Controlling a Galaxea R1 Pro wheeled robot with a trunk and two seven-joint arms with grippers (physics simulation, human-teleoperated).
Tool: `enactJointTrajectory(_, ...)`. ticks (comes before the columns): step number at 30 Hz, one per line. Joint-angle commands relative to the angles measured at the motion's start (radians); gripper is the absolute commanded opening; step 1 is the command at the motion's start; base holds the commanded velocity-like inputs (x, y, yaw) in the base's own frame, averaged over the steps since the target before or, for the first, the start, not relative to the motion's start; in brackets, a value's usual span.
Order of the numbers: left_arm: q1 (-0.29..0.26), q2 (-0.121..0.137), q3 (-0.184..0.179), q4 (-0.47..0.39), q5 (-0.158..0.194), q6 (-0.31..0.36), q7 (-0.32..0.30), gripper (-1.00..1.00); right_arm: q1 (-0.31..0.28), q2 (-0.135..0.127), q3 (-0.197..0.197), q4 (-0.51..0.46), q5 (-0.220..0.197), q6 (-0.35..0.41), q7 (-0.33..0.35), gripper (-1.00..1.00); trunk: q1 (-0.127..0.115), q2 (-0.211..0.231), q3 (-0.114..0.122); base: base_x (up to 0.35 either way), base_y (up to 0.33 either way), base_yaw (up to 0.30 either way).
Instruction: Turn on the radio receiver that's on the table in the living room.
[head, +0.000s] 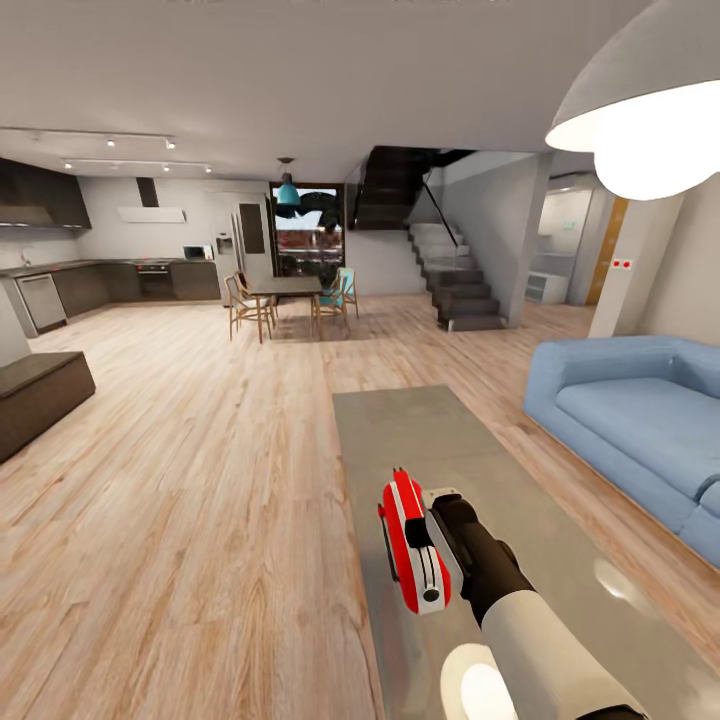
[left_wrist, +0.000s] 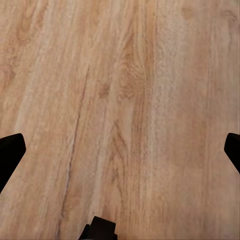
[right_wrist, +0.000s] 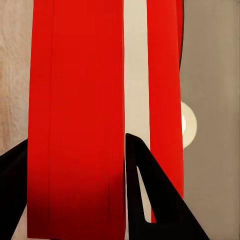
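1. Across a wide open living room (head: 200, 420) of pale wood plank floor (head: 180, 500), my head camera looks toward a far dark kitchen (head: 90, 280), a dining table with wooden chairs (head: 285, 295), and a dark staircase (head: 450, 280).
2. At the right edge sits a blue sofa (head: 630, 420), with a glowing white dome lamp (head: 640, 110) hanging above it.
3. Ahead of me a long grey glossy tabletop (head: 420, 440) stretches away from me, mirroring the lamp as bright spots.
4. Over the near part of that tabletop, my right arm (head: 520, 620), white with a black wrist, reaches forward.
5. My right fingers (right_wrist: 75, 195) are closed on the radio receiver (head: 412, 545), one dark finger on each side of its red body. In the wrist view the red casing with its white trim stripe sits between them.
6. The radio is a slim red box with white trim, held on edge above the tabletop's left side.
7. My left fingers (left_wrist: 120, 155) are spread wide apart, holding nothing, with bare plank floor below them.
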Motion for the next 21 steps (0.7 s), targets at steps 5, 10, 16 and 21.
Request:
enactJointTrajectory(5, 0.0, -0.001, 0.003, -0.001, -0.001, -0.002, 0.001, 1.0, -0.001, 0.0, 0.003, -0.001, 0.0, 0.004, -0.002, -1.0, -0.019, 0.035, 0.015, 0.0, 0.0, 0.0)
enactJointTrajectory(10, 0.0, 0.0, 0.003, -0.001, -0.001, -0.002, 0.001, 1.0, -0.001, 0.0, 0.004, -0.001, 0.0, 0.004, -0.002, -1.0, -0.038, 0.07, 0.031, 0.0, 0.0, 0.0)
enactJointTrajectory(16, 0.0, 0.0, 0.003, -0.001, -0.001, -0.002, 0.001, 1.0, -0.001, 0.0, 0.004, -0.001, 0.001, 0.004, -0.001, -1.0, -0.061, 0.112, 0.049, 0.0, 0.0, 0.0)
enactJointTrajectory(21, 0.0, 0.0, 0.003, -0.001, -0.001, -0.002, 0.001, 1.0, -0.001, 0.0, 0.004, -0.001, 0.002, 0.004, -0.001, -1.0, -0.081, 0.147, 0.065, 0.0, 0.0, 0.0)
